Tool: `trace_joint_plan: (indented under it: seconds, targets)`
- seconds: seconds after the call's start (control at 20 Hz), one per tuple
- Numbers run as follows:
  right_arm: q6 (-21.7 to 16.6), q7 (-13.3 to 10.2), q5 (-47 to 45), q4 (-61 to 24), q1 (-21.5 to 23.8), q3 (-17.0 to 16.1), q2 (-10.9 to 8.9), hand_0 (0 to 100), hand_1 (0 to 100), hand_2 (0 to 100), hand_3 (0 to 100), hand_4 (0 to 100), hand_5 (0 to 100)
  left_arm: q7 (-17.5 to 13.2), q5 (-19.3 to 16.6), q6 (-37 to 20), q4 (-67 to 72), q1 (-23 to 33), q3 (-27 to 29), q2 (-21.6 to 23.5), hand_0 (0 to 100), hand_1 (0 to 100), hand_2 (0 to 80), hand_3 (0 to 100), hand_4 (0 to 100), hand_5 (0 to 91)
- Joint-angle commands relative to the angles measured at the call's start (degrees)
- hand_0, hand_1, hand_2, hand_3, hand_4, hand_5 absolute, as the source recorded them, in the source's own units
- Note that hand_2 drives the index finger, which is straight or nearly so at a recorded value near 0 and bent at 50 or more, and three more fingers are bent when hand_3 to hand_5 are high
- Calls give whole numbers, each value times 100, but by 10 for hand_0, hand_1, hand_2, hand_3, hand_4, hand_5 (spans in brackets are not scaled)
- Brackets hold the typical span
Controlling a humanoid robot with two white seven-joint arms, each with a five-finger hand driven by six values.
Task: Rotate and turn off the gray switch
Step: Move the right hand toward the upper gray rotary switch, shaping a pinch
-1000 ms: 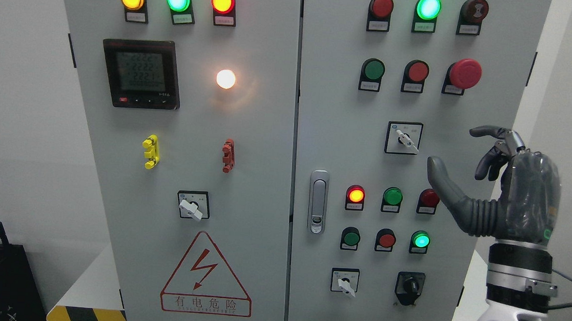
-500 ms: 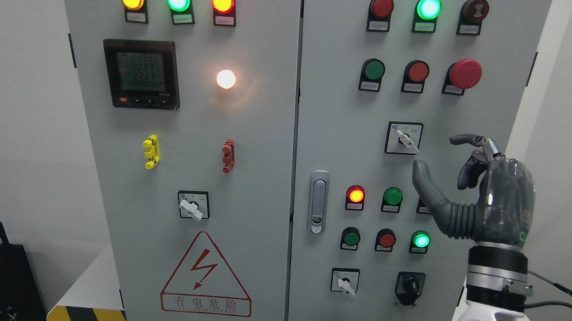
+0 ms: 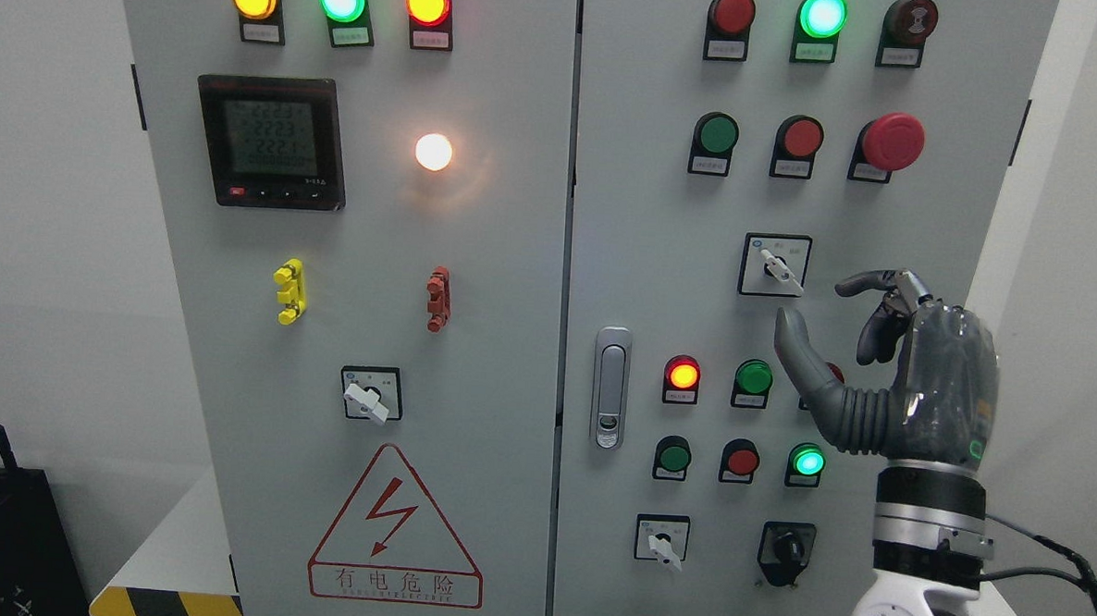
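A gray-white rotary switch [image 3: 778, 267] sits on a black-framed plate in the middle of the cabinet's right door [image 3: 643, 257], its lever pointing down and to the right. My right hand [image 3: 815, 303] rises from the lower right, just below and to the right of that switch. Its thumb [image 3: 792, 346] points up and the curved fingers [image 3: 873, 285] are spread, holding nothing. The hand is not touching the switch and it covers a red lamp in the row below. My left hand does not show.
Two similar rotary switches sit at the left door [image 3: 369, 395] and lower right door [image 3: 663, 542], beside a black selector [image 3: 786, 545]. A red mushroom button [image 3: 892, 141], lit lamps, push buttons and a door handle [image 3: 610, 387] surround the area.
My right hand has moved left and slightly down, closing in on the gray switch from its lower right. Fingers stay spread. The switch lever has not turned.
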Motion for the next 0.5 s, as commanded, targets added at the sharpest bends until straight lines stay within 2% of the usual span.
trace_joint_plan:
  seconds: [0.0,0.45]
  targets:
    - [97,40,8,243,-147,62,110,68,456,488,968,1000,1000,-5,114,4,-141,-53,44,-2,120,389,0,0,0,0]
    - [150,40,8,392,-262,54,110,65,461,506,965,1000,1000,-5,114,4,-141,-53,44,-2,120,389,0,0,0,0]
